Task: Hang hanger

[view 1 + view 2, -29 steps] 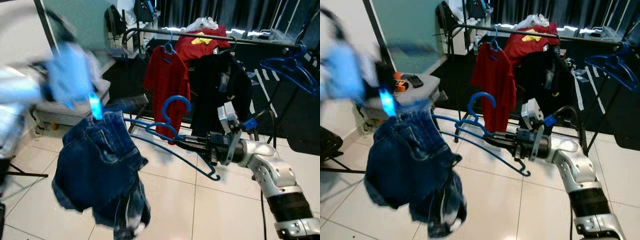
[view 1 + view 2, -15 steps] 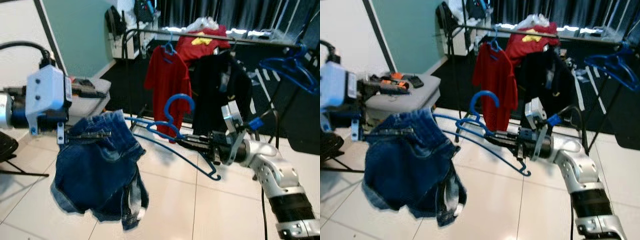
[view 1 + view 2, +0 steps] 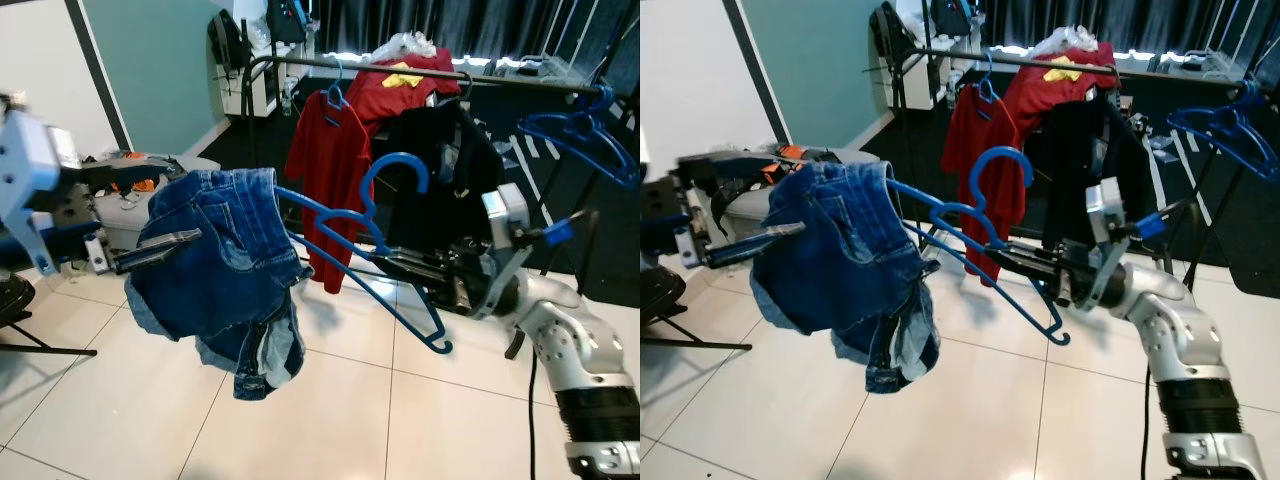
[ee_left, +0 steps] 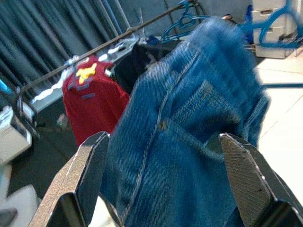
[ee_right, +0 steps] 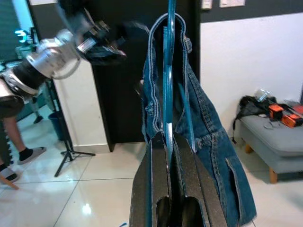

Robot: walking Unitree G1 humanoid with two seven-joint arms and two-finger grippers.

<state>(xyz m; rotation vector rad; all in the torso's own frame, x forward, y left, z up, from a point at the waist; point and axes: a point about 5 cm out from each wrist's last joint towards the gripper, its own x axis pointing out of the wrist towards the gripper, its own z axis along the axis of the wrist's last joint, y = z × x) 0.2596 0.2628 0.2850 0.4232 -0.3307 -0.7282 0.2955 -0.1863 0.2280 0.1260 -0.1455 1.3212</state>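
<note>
My right gripper (image 3: 388, 263) is shut on an upper arm of a blue plastic hanger (image 3: 345, 222), whose hook points up. In the right wrist view the gripper (image 5: 169, 142) clamps the hanger (image 5: 168, 71) edge-on. Blue denim shorts (image 3: 215, 270) are draped over the hanger's far left arm and hang down from it. At the shorts' left side is my left gripper (image 3: 160, 247), open. In the left wrist view its fingers (image 4: 85, 175) stand wide apart with the denim (image 4: 189, 118) between them.
Behind stands a black clothes rail (image 3: 400, 70) with a red shirt (image 3: 330, 160), a black garment (image 3: 440, 170) and empty blue hangers (image 3: 580, 135) at its right end. A grey bench (image 3: 125, 195) with tools sits at left. A person's leg (image 5: 14, 142) and a tripod stand nearby.
My right gripper has lifted and tilted the hanger, so the hook and the shorts are higher. The left gripper has dropped from the waistband to the shorts' side, fingers apart.
</note>
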